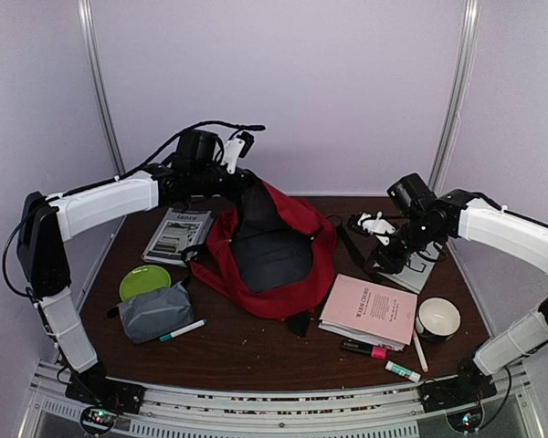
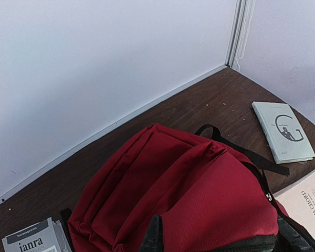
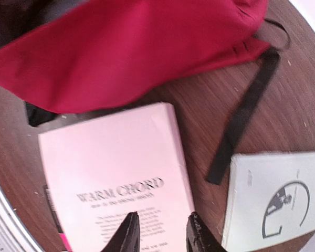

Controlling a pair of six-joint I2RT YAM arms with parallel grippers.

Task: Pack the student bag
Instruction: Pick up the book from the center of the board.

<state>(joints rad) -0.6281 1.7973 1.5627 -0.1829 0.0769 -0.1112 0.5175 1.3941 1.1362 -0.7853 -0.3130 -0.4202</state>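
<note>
The student bag (image 1: 283,260) is a large red backpack lying mid-table with its mouth open, showing a dark lining. My left gripper (image 1: 245,193) is at the bag's far top edge, shut on the fabric and holding that edge raised. In the left wrist view, one black fingertip (image 2: 153,236) presses against the red bag (image 2: 199,194); the other finger is hidden. My right gripper (image 1: 390,258) is open and empty, hovering right of the bag. In the right wrist view its fingers (image 3: 163,233) straddle the near corner of a pink book (image 3: 115,178), with the bag (image 3: 136,47) beyond.
A pink book (image 1: 370,310), a white book (image 1: 422,270), a white bowl (image 1: 437,319) and markers (image 1: 374,351) lie to the right. A magazine (image 1: 176,234), a green plate (image 1: 144,281), a grey pouch (image 1: 155,312) and a teal pen (image 1: 183,330) lie to the left. A black strap (image 3: 244,113) trails on the table.
</note>
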